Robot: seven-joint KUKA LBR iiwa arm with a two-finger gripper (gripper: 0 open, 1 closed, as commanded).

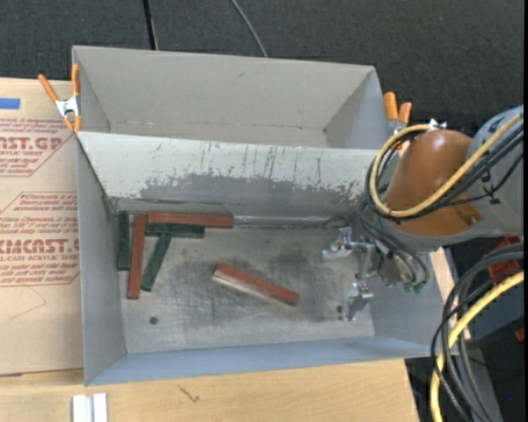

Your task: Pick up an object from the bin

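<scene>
The two-finger gripper sits low inside the grey metal bin, close to the side wall from which the arm enters. Its two metal fingers are spread apart with bare floor between them; nothing is grasped. Directly behind the gripper, on the wrist, are a rounded orange-brown cover and loops of yellow and black cable; both are parts of the robot. The nearest thing to the gripper is a reddish-brown flat rectangular bar. It lies flat on the floor toward the view's left of the fingers, at a slant, near them but clear of them and untouched. Its closer end points roughly at the lower finger. Well beyond that bar, at the far side of the bin from the gripper, is a small cluster of similar strips. A long reddish-brown strip runs along the foot of the back wall, and a second reddish-brown strip runs down from its far end. Dark green strips lie beside and between them, touching or overlapping; the exact stacking cannot be determined. A small dark speck lies on the floor below that cluster.
</scene>
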